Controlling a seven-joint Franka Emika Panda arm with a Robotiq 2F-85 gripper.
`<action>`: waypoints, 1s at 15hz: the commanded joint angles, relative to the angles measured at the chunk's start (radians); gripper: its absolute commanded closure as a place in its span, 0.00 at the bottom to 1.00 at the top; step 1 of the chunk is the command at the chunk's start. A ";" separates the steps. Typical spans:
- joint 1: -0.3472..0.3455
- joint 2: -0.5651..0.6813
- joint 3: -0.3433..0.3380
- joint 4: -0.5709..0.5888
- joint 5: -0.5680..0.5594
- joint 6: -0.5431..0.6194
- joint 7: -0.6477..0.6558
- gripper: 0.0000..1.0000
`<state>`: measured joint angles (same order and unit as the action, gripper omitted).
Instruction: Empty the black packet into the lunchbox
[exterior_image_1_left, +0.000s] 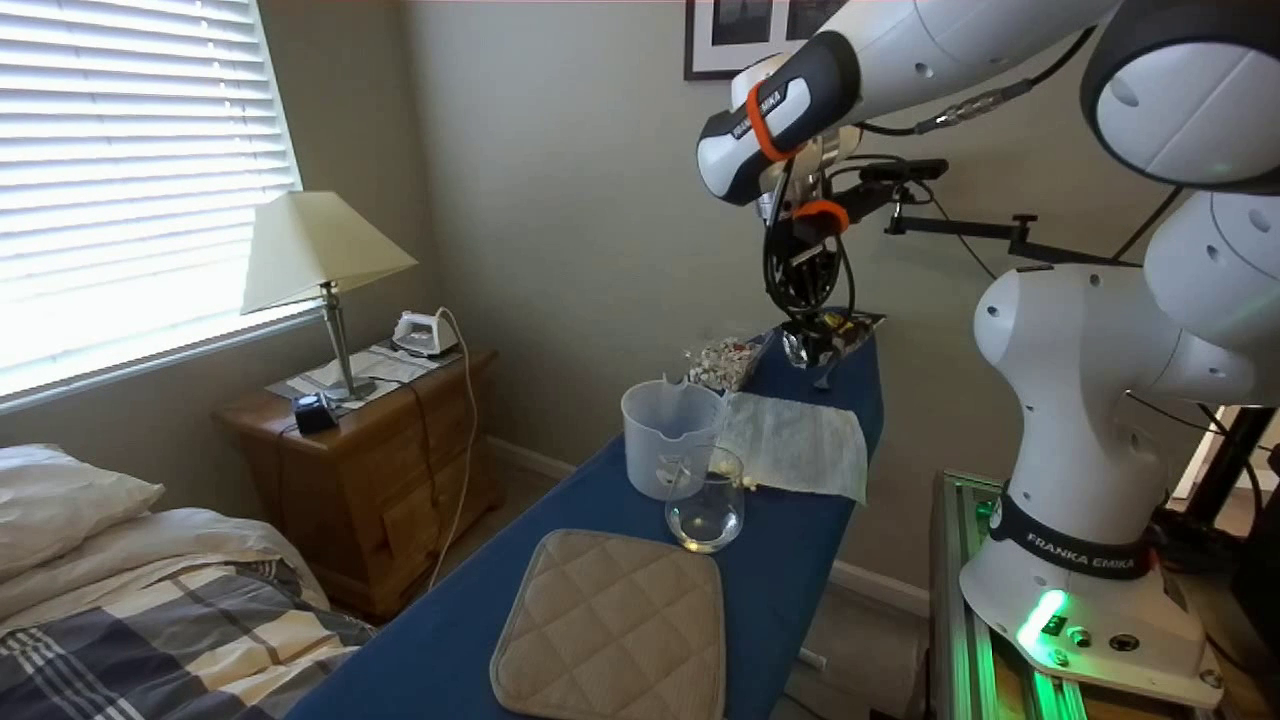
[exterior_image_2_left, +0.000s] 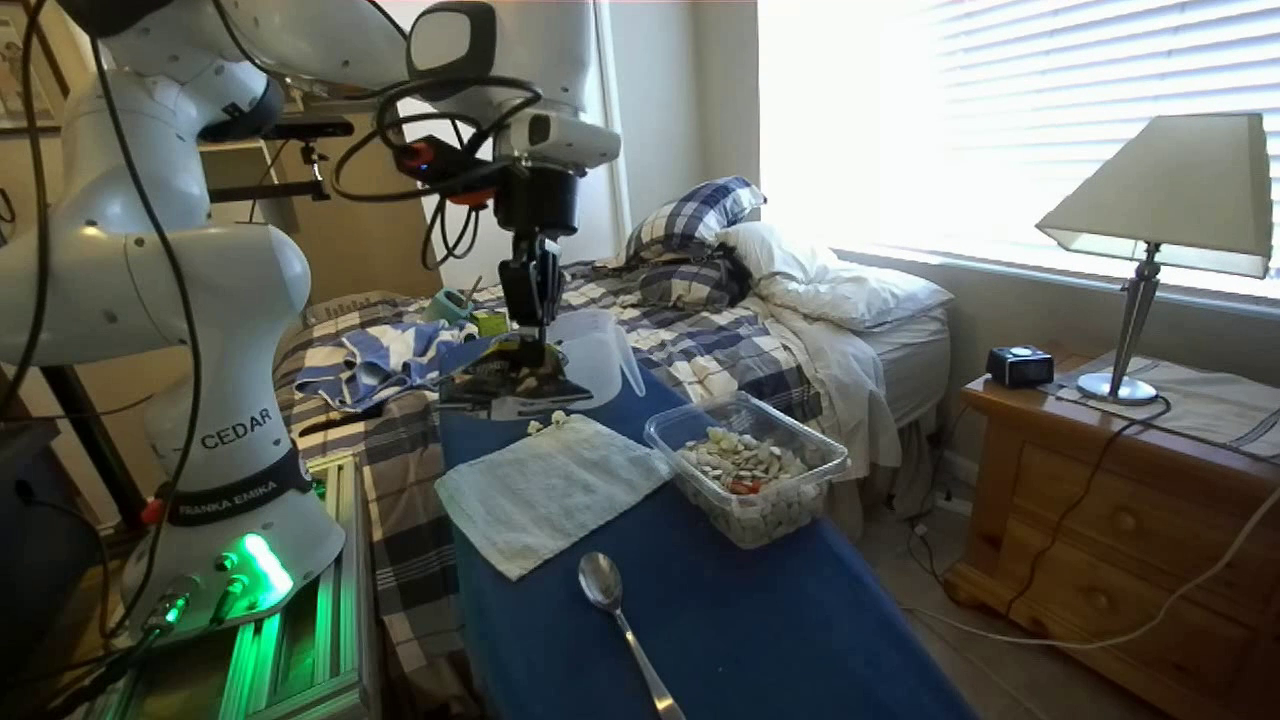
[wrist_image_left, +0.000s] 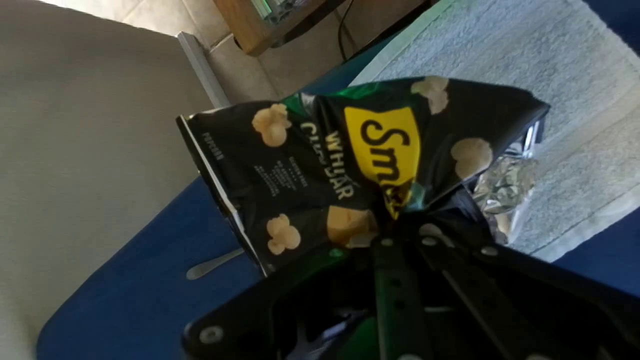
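Black and creased, the packet is hanging above the desk, apart from the box, and the pincer is grasping it. Clear and open-topped, the box is standing just beside the cloth, holding pale pieces and a touch of red. A spoon is lying near the cloth, and pale bits are resting at the cloth's edge. In an exterior view, a jug and a glass are standing close together, and a pad is lying just beside the glass.
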<state>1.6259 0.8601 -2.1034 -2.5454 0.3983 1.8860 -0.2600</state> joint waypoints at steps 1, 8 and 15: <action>0.032 -0.070 -0.032 -0.041 0.048 0.055 -0.055 1.00; 0.059 -0.138 -0.018 -0.053 0.156 0.156 -0.100 0.67; 0.101 -0.142 -0.020 -0.039 0.164 0.160 -0.090 0.18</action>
<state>1.7049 0.7490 -2.1084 -2.5918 0.5494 2.0319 -0.3426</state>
